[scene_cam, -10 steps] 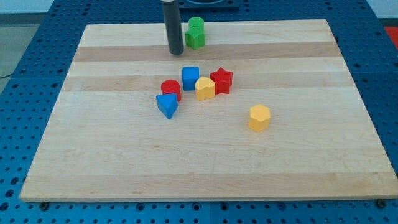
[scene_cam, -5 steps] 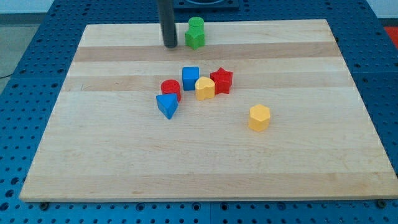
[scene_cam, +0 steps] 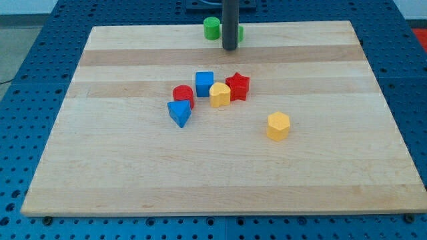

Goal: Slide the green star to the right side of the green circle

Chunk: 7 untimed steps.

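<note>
The green circle (scene_cam: 211, 28) sits near the board's top edge, a little left of centre. The green star (scene_cam: 239, 33) is just to its right; only a sliver of it shows behind my dark rod. My tip (scene_cam: 230, 49) rests on the board right in front of the star, below and to the right of the circle. The rod stands between the two green blocks in this view. I cannot tell whether the tip touches the star.
A cluster lies mid-board: blue cube (scene_cam: 205, 83), red star (scene_cam: 237, 86), a yellow block (scene_cam: 219, 95), red cylinder (scene_cam: 183, 95), blue triangle (scene_cam: 179, 113). A yellow hexagon (scene_cam: 278, 125) sits apart at lower right. The wooden board (scene_cam: 100, 167) lies on a blue perforated table.
My tip moved from the left of the green blocks to between them. The green star, which sat just below the circle, now sits to the circle's right behind the rod.
</note>
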Each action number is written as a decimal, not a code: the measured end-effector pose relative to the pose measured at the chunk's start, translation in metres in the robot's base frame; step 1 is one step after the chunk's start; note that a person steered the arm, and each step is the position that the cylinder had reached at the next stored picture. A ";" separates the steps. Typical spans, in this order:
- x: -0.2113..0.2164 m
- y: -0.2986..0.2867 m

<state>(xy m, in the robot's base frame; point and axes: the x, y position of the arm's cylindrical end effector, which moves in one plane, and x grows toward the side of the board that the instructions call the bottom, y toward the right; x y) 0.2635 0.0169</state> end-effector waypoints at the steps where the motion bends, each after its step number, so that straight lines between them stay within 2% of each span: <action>1: -0.007 0.000; 4: 0.007 0.026; 6: -0.002 0.053; 7: -0.016 0.030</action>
<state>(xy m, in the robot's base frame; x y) 0.2474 0.0466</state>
